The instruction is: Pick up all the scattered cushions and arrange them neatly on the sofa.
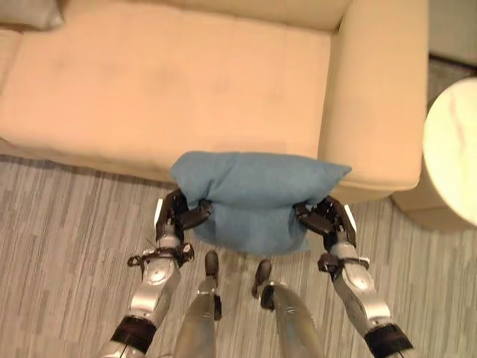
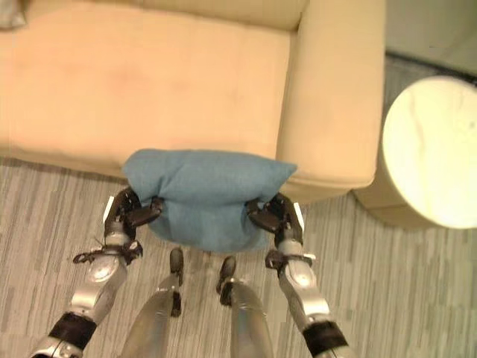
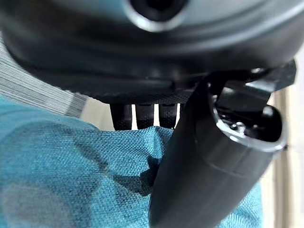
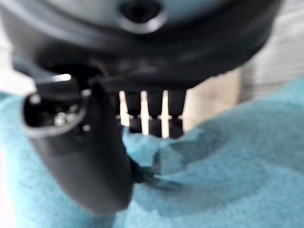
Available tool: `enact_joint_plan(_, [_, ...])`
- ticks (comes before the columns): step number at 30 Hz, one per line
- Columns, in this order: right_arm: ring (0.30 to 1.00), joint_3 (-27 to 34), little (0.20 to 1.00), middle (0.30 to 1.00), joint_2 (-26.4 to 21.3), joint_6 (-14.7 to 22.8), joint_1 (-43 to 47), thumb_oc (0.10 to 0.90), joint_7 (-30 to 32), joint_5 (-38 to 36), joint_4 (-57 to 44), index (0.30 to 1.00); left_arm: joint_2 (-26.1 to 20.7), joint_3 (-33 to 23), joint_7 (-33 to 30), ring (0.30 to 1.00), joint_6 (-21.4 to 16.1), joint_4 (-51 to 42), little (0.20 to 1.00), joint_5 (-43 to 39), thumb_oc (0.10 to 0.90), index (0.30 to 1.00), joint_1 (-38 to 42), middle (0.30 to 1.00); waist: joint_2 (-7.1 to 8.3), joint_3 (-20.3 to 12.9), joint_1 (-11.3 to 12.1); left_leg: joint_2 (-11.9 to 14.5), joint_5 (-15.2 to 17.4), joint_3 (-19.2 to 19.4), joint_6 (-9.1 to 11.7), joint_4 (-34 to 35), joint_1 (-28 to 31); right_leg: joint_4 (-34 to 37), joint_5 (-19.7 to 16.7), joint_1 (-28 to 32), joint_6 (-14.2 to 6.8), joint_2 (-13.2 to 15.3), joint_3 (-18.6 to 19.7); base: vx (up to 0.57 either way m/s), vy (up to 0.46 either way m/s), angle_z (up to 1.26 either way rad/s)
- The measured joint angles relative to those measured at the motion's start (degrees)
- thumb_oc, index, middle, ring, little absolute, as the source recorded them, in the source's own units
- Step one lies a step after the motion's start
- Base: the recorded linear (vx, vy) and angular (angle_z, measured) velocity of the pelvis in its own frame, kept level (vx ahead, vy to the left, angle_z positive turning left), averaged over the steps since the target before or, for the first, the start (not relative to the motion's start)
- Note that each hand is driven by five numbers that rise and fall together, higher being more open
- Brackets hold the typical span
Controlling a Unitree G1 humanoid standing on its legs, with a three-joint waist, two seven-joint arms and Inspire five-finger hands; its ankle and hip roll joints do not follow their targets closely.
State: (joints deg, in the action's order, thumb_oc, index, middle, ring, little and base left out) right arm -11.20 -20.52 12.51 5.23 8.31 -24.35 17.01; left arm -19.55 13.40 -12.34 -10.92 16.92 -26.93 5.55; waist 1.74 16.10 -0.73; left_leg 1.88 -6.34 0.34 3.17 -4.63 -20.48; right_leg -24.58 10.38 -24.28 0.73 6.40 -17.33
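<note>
Blue cushion (image 1: 257, 198) held up between my two hands, off the floor, at the front edge of the sofa (image 1: 164, 89). My left hand (image 1: 181, 214) pinches its left end: thumb over the fabric, fingers (image 3: 142, 116) behind. My right hand (image 1: 323, 217) pinches the right end the same way, fingers (image 4: 152, 114) tucked behind the cloth. Beyond my right fingers, past the sofa arm, stands a round pale table (image 2: 432, 153). A grey cushion (image 1: 30, 13) lies at the seat's far left corner.
</note>
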Motion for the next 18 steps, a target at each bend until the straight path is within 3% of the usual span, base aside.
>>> enact_joint_plan(3, [0.300,1.28,0.300,0.300,-0.22,-0.69,-4.44,0.400,-2.29,1.55,-0.58,0.300,1.45,-0.01,2.18,0.300,0.01,0.00,0.300,-0.01,0.400,0.300,-4.71,0.300,-1.58,-1.77,-0.01,0.40,-0.02,-0.91,0.08,0.83,6.43,4.09,-0.02,9.54,0.07,-0.86,-2.75,0.14,-0.033,0.38])
enact_joint_plan(6, [0.300,2.36,0.300,0.300,-0.79,-0.90,-5.39,0.400,-3.03,2.64,-0.63,0.300,2.56,0.23,3.03,0.300,0.04,0.08,0.300,-0.01,0.400,0.300,-5.76,0.300,-2.86,-4.08,0.18,0.50,-0.08,-0.64,0.31,1.06,7.44,5.35,0.12,11.68,0.11,-0.91,-4.37,0.15,0.011,0.28])
enact_joint_plan(9, [0.300,2.77,0.300,0.300,-1.01,-1.97,-6.21,0.400,-3.16,3.40,-0.62,0.300,2.87,0.39,3.33,0.300,0.16,0.30,0.300,0.02,0.400,0.300,-6.71,0.300,-3.43,-4.74,0.06,1.01,1.19,1.99,0.95,1.68,8.97,7.00,0.13,15.16,0.17,-1.03,-5.85,0.14,0.048,0.24])
enact_joint_plan(11, [0.300,3.23,0.300,0.300,-0.85,-2.09,-7.55,0.400,-2.88,3.80,-0.64,0.300,4.19,0.54,3.82,0.300,0.19,1.44,0.300,0.08,0.400,0.300,-7.03,0.300,-2.58,-6.19,0.65,1.61,2.12,7.16,1.84,-2.38,7.24,8.94,0.25,17.18,1.45,-0.59,-6.34,0.10,0.074,0.22])
enact_joint_plan(14, [0.300,3.32,0.300,0.300,-0.90,-3.13,-8.08,0.400,-2.81,4.12,-1.85,0.300,4.24,0.95,3.85,0.300,0.51,2.79,0.300,0.09,0.400,0.300,-7.24,0.300,-2.40,-6.53,1.63,4.20,2.14,13.29,1.02,-3.23,6.05,9.05,-0.01,18.79,0.21,-0.33,-6.66,0.18,0.108,-0.03])
enact_joint_plan(15, [0.300,3.30,0.300,0.300,-0.83,-3.50,-8.73,0.400,-2.82,4.53,-2.44,0.300,4.22,0.91,3.82,0.300,1.27,2.91,0.300,0.10,0.400,0.300,-7.63,0.300,-2.13,-6.82,1.45,4.66,2.09,15.06,-0.10,-2.53,7.02,9.55,0.13,19.93,-0.68,-0.02,-6.88,0.21,0.143,0.08])
enact_joint_plan(17, [0.300,3.14,0.300,0.300,-0.62,-3.85,-10.14,0.400,-2.82,5.43,-2.51,0.300,4.08,1.05,3.87,0.300,2.03,2.90,0.300,0.20,0.400,0.300,-8.89,0.300,-0.69,-8.61,1.40,2.88,1.27,15.25,-3.58,-1.16,8.39,9.69,0.33,20.82,-2.64,0.92,-6.54,0.19,0.189,0.10])
enact_joint_plan(18, [0.300,2.90,0.300,0.300,1.06,-4.51,-10.90,0.400,-2.81,6.15,-2.51,0.300,3.29,0.97,3.83,0.300,2.11,2.76,0.300,0.19,0.400,0.300,-10.10,0.300,1.79,-10.32,1.52,0.93,1.22,15.61,-4.61,0.83,9.96,10.78,0.24,21.62,-4.04,2.54,-5.78,0.16,0.188,0.05])
